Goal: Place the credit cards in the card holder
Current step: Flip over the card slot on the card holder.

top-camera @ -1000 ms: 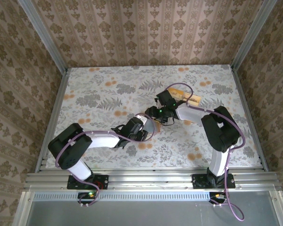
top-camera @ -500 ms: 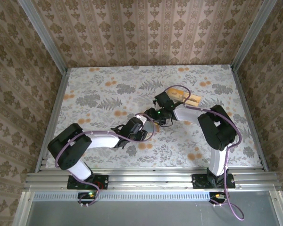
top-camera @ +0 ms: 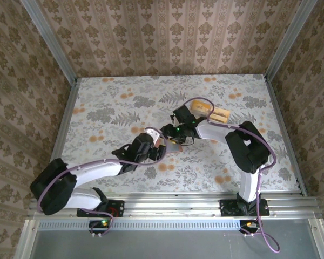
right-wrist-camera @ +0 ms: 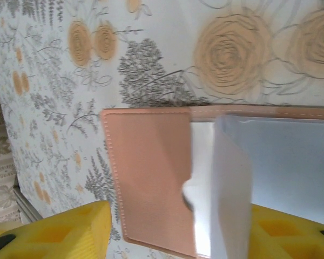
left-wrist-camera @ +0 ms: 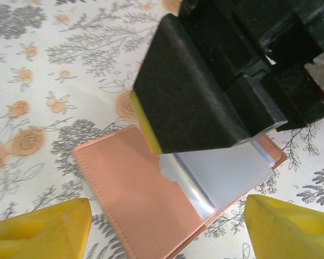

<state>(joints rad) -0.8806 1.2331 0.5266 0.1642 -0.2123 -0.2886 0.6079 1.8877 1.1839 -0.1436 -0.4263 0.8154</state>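
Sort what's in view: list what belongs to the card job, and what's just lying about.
Belongs to the job:
- card holder, lying open on the table
- credit cards, a tan bunch beyond the right arm

Just there:
- floral table cover
- patterned walls

No lettering, brand, number or sign can be read in any view. The card holder (left-wrist-camera: 135, 199) shows plain stitched leather and blank clear sleeves. The counter (left-wrist-camera: 43, 65) carries a print of flowers and leaves, and the walls around it a repeating ornament, neither with any writing.
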